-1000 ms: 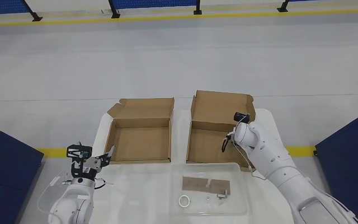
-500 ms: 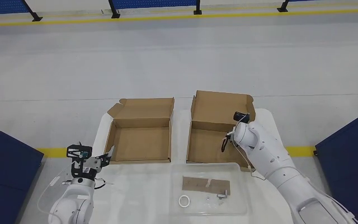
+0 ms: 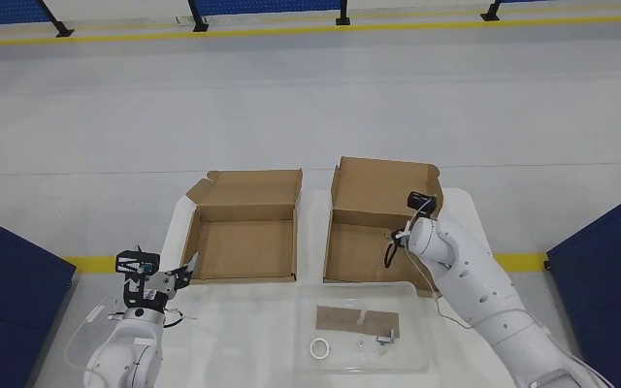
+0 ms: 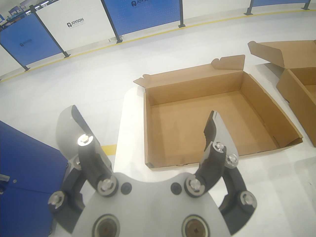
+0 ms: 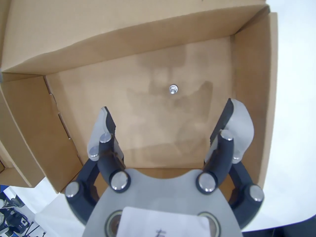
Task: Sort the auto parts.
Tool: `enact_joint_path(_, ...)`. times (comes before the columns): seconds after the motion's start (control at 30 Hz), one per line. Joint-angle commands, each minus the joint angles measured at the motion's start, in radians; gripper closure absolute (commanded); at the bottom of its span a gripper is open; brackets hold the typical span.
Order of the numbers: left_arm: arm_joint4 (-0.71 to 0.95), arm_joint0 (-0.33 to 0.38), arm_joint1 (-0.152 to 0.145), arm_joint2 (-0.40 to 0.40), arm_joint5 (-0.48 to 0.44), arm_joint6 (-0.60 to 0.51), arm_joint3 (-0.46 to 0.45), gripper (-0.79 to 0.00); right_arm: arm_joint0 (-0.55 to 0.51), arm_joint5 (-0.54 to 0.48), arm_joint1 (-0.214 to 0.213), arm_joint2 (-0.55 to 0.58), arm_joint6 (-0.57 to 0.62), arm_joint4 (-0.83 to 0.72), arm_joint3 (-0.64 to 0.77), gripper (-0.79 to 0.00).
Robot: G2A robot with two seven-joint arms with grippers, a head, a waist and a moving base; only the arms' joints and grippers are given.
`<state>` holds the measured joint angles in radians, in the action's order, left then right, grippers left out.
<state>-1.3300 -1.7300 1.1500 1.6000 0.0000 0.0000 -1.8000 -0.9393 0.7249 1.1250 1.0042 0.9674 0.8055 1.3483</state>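
An industrial hall or factory floor is indicated. A wide, pale, glossy floor (image 3: 291, 107) is marked with yellow lines (image 3: 92, 263), and the area is fenced off by blue and white partition panels (image 4: 138, 6) held on black posts (image 4: 180, 6). Open cardboard boxes (image 3: 247, 194) are set out on a white worktable (image 3: 243, 312).

Left pincer (image 4: 143, 113) spread wide; right pincer (image 5: 167, 107) likewise.
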Motion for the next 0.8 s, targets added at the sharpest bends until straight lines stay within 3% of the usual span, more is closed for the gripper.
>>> enact_joint_path(0.0, 0.000, 0.000, 0.000, 0.000, 0.000, 0.000, 0.000, -0.785, -0.041, -0.002, -0.014, 0.029, 0.020, 0.039, 0.089, -0.785)
enact_joint_path(0.4, 0.000, 0.000, 0.000, 0.000, 0.000, 0.000, 0.000, -0.785, -0.056, -0.006, -0.019, 0.043, 0.018, 0.049, 0.121, -0.785)
enact_joint_path(0.53, 0.000, 0.000, 0.000, 0.000, 0.000, 0.000, 0.000, -0.785, -0.102, -0.111, -0.028, 0.039, -0.014, 0.109, 0.201, -0.785)
enact_joint_path(0.77, 0.000, 0.000, 0.000, 0.000, 0.000, 0.000, 0.000, -0.785, -0.188, -0.289, -0.065, 0.049, 0.167, 0.340, 0.391, -0.785)
